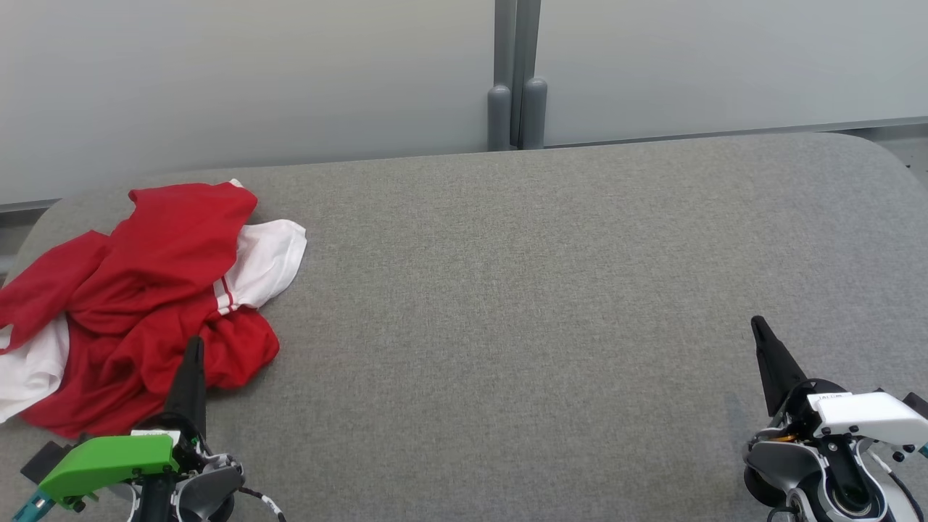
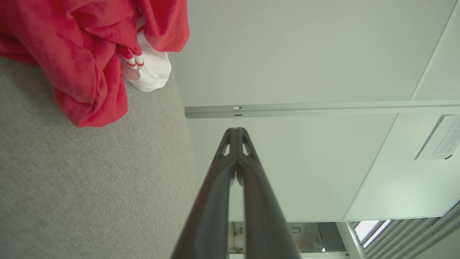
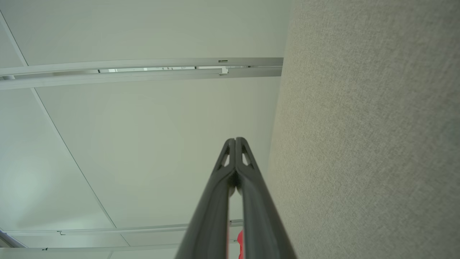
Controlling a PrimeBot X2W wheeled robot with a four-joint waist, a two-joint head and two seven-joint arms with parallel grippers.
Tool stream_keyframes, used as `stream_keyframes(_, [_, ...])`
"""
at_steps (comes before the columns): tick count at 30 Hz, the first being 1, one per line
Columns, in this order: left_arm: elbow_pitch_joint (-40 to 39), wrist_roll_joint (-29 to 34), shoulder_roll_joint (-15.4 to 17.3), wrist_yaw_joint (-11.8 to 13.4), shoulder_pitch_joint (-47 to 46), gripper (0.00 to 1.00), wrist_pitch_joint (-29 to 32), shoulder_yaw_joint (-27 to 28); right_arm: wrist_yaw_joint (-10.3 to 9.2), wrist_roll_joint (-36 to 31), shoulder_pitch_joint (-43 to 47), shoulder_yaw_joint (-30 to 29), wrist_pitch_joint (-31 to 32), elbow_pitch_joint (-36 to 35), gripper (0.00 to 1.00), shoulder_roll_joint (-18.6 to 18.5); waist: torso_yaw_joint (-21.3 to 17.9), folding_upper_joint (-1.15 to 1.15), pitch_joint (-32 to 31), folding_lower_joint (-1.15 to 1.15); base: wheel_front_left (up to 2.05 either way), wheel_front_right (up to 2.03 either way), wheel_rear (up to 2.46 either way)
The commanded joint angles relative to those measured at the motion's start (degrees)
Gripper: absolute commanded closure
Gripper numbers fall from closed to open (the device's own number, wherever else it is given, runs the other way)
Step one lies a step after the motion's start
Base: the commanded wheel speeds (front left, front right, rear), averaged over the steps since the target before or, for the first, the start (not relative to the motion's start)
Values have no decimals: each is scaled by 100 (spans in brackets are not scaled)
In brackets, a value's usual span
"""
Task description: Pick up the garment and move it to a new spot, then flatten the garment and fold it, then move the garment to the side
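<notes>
Left claw (image 1: 194,342) pinched closed, empty, near crumpled red-and-white garment (image 1: 145,290) on grey fabric surface (image 1: 507,304); right claw (image 1: 757,322) closed, empty.

garment (image 1: 159,275): mostly solid red, with plain white sections at its right side and lower-left edge. cuff (image 1: 225,293): white with two thin red stripes. tabletop (image 1: 507,290): mid grey, fine heathered weave, no print. left end effector (image 1: 194,342): dark charcoal fingers with a bright green cover (image 1: 109,460) behind them, teal bit at its lower corner. right end effector (image 1: 758,322): same dark fingers, white cover (image 1: 870,415). wall panels (image 1: 254,80): plain pale grey-white. post (image 1: 516,94) between them: darker grey.
</notes>
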Motion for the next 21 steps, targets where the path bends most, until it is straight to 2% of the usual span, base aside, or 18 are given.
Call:
stream_keyframes(1, [-16,2,-1,-34,-80,100,-8,18,5,42,-38,0,1,-20,100,-30,0,64,0,0,0,0,0])
stream_keyframes(15, [-16,2,-1,-34,-80,100,-8,18,5,42,-38,0,1,-20,100,-30,0,64,0,0,0,0,0])
stream_keyframes(16, [3,0,0,0,1,0,-1,-1,0,-1,0,0,-1,2,0,1,0,0,0,0,0,0,0])
stream_keyframes(21, [51,18,-9,8,68,0,-72,-81,-1,-44,66,19,-74,33,0,22,1,1,0,0,0,0,0])
